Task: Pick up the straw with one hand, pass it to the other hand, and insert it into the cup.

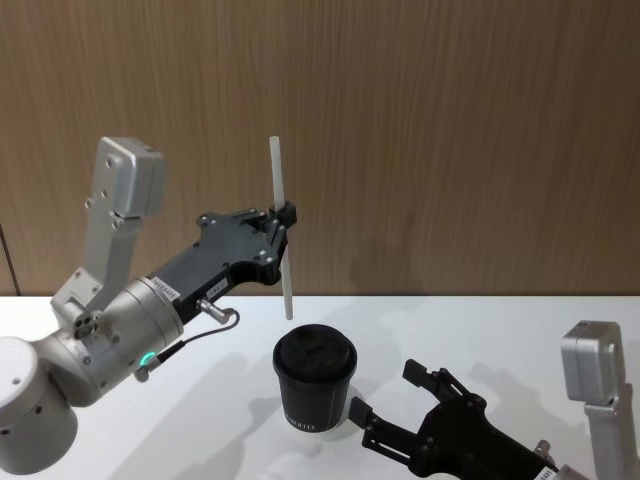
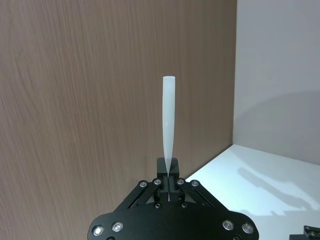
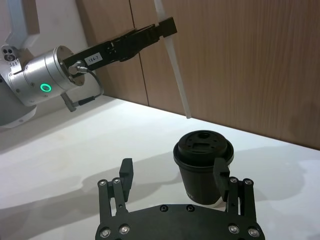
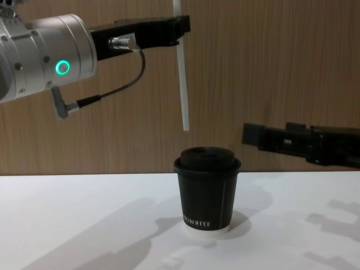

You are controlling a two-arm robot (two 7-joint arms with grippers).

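My left gripper (image 1: pixel 284 218), black with a silver wrist and a green ring, is shut on the white straw (image 1: pixel 281 230) and holds it nearly upright in the air. The straw's lower end hangs a little above the black lidded cup (image 1: pixel 315 378), slightly to its left. In the chest view the straw (image 4: pixel 181 73) ends above the cup (image 4: pixel 207 193), gripped by the left gripper (image 4: pixel 179 25). My right gripper (image 1: pixel 385 395), all black, stands open and low beside the cup on its right. Seen from the right wrist, the cup (image 3: pixel 203 160) sits just beyond the open right gripper (image 3: pixel 172 176).
The cup stands on a white table (image 1: pixel 200 400) in front of a brown wood-grain wall (image 1: pixel 420 120). A pale wall (image 2: pixel 280 75) meets it at a corner in the left wrist view.
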